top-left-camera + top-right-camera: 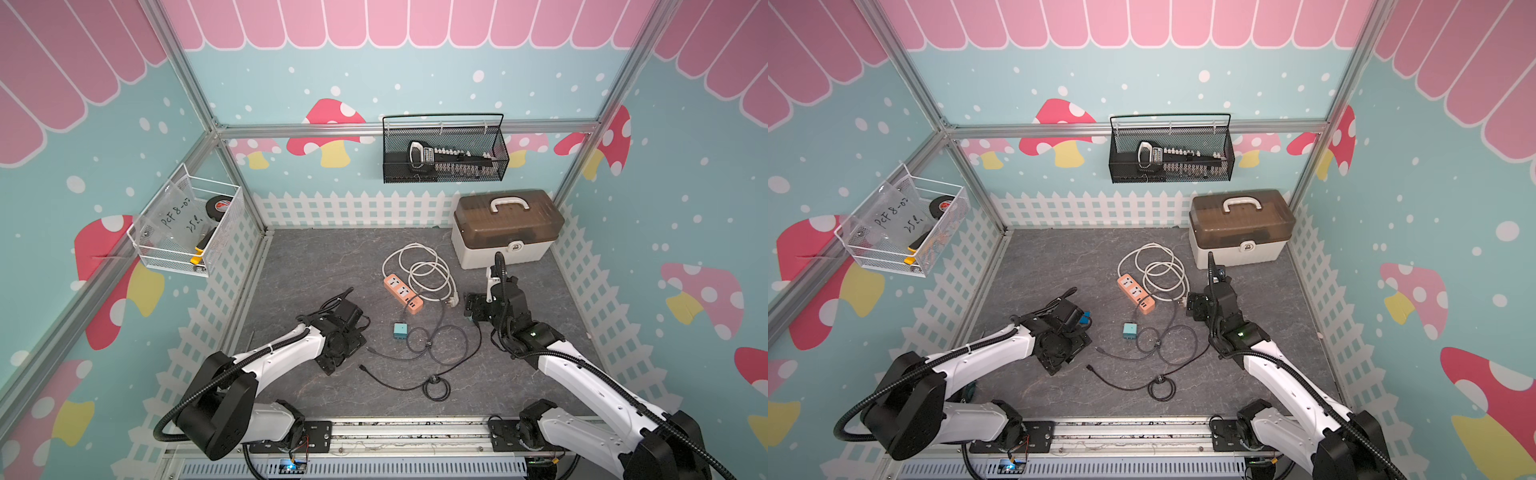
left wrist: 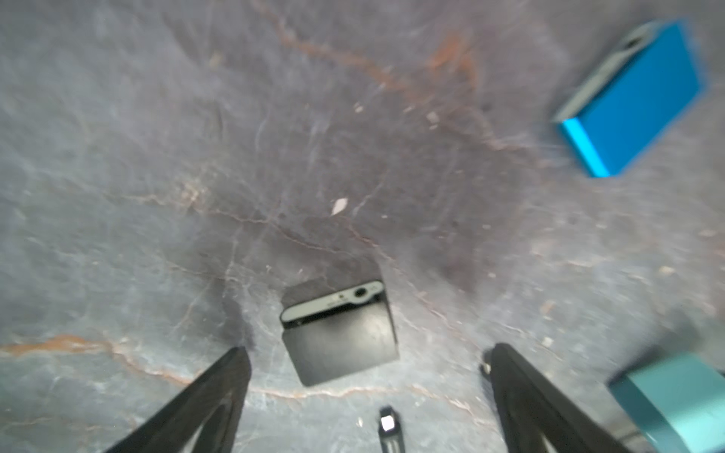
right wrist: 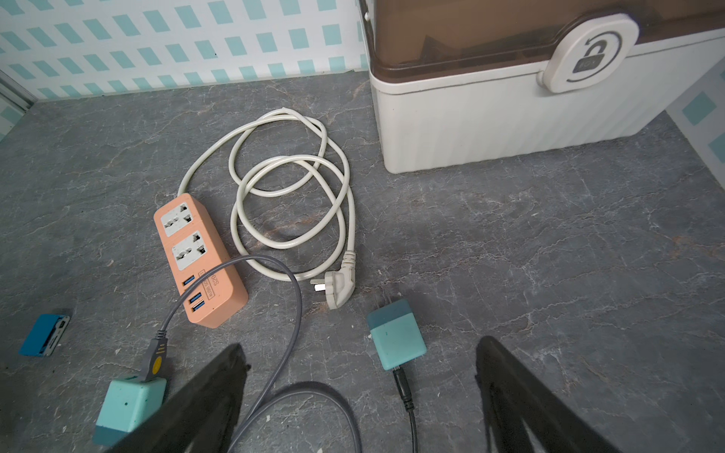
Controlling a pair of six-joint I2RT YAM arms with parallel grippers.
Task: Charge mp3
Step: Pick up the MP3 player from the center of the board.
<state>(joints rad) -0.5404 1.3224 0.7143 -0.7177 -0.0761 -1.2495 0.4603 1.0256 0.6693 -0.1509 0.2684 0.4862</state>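
Down at the near end, a small cable plug (image 2: 387,423) lies on the table (image 2: 157,196). Just past it the left hand (image 2: 367,353) hangs wide open, with the black mp3 player (image 2: 339,337) lying flat between its fingers and touching neither.

The player is thin and lies flat, so I reckon the fingers could skid it away instead of pinching it. There's also a blue player (image 2: 635,102) further out, so a mix-up seems possible.

The right hand (image 3: 360,345) is wide open too and holds nothing. A teal charger (image 3: 397,339) sits between its fingers, prongs bare. Beyond that is the orange power strip (image 3: 200,255), and its own white plug (image 3: 341,284) lies loose, so I doubt anything would get power yet.

The left wrist picture is smeary and I can't find the black player's charging port. From above, the left hand covers that player completely.
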